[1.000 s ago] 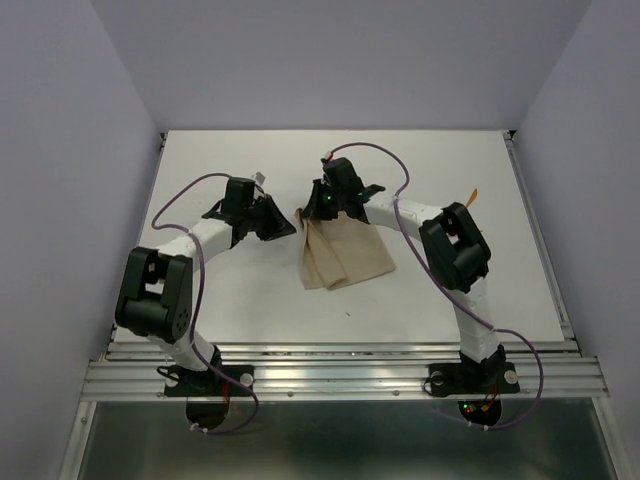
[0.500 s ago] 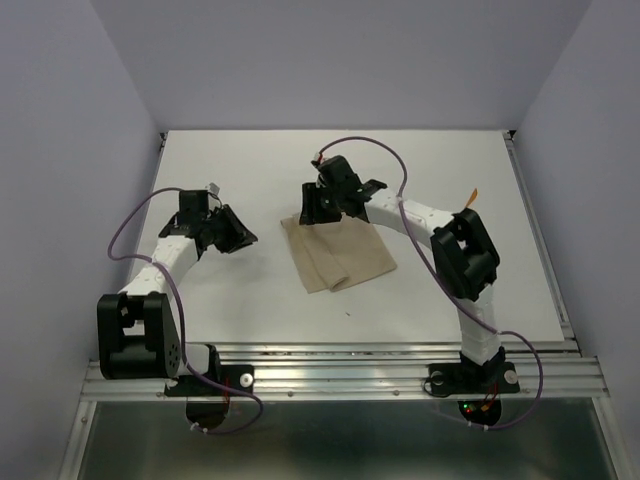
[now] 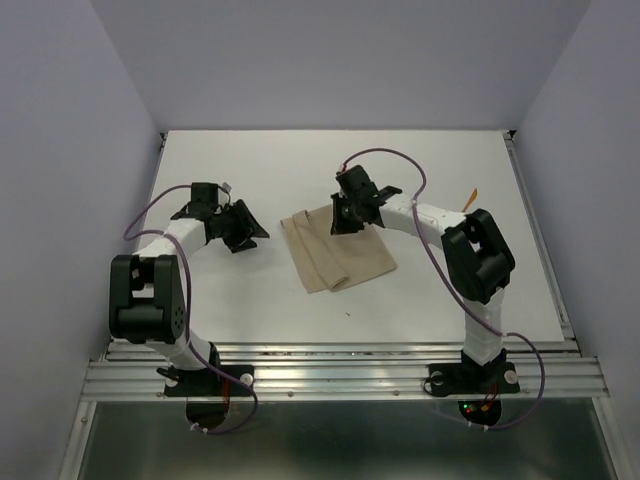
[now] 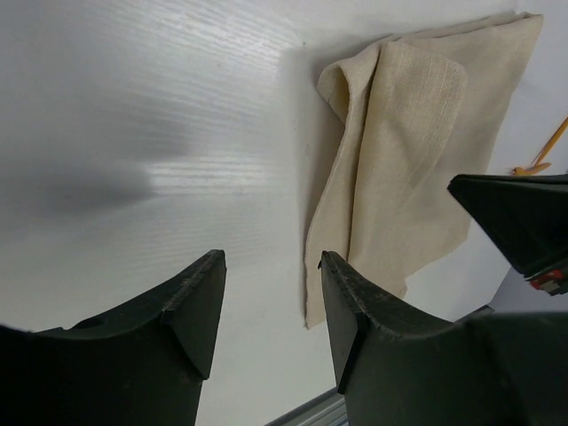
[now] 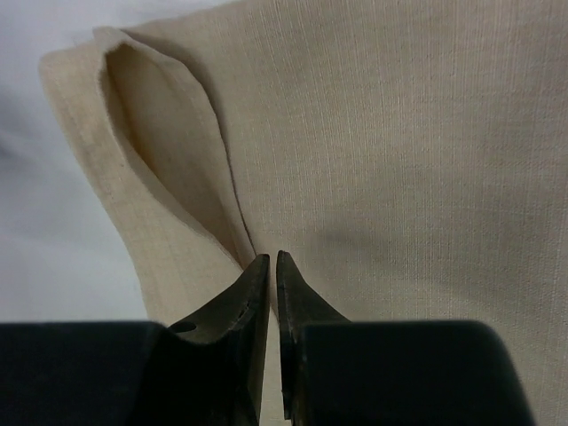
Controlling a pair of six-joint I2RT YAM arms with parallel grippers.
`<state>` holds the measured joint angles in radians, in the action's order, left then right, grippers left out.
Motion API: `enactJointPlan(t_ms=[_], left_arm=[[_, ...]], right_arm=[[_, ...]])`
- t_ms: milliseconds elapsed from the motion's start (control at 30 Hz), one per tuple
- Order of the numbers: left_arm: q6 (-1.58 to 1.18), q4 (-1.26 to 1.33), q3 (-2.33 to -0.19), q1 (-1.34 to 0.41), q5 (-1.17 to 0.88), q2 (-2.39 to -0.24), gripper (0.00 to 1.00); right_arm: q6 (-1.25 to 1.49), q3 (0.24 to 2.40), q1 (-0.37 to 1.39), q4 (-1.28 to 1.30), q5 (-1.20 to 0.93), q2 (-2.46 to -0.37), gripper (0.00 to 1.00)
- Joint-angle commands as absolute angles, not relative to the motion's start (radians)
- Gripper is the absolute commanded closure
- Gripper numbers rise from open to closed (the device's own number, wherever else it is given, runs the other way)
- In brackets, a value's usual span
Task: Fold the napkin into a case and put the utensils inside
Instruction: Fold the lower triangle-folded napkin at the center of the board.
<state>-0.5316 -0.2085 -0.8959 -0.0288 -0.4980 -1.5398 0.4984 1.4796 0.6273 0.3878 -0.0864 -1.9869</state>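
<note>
The napkin (image 3: 340, 255) lies on the counter (image 3: 250, 290) between the two arms. It is folded over itself but not yet a narrow case. One side has doubled into a loose flap that stands open like a pocket in the right wrist view.

The right tool (image 3: 343, 218) sits at the napkin's far edge. Its jaws are shut, right at the crease where the flap meets the flat layer. Whether cloth is caught between them cannot be told.

The left tool (image 3: 250, 228) hangs half open over bare counter, left of the napkin and well apart from it, holding nothing. An orange utensil (image 3: 473, 197) lies near the counter's right side, well apart from the cloth. A second one cannot be made out.

The main risk is at the crease. If the right tool has caught only the top layer, a pull would likely peel the flap open. If it has caught every layer, the whole napkin could slide, since nothing pins the other side. A skewed fold would probably leave a pouch too loose or too crooked to take a utensil. The utensil is thin and lies flat, so it looks easy to miss or to flick away.
</note>
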Motion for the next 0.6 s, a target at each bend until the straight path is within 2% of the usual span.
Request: enactJointPlan(t_ms=[0, 267, 567], left_arm=[[-0.538, -0.152, -0.988, -0.064, -0.538, -1.636, 0.45], [-0.555, -0.153, -1.176, -0.135, -0.526, -1.758, 0.51], [-0.529, -0.27, -1.402, -0.256, -0.483, -1.93, 0.81]], right_arm=[[0.505, 1.468, 0.635, 0.385, -0.116, -1.985, 0.87], [0.511, 1.439, 0.684, 0.391, -0.081, -1.959, 0.88], [0.586, 1.29, 0.704, 0.313, -0.034, -1.793, 0.88]])
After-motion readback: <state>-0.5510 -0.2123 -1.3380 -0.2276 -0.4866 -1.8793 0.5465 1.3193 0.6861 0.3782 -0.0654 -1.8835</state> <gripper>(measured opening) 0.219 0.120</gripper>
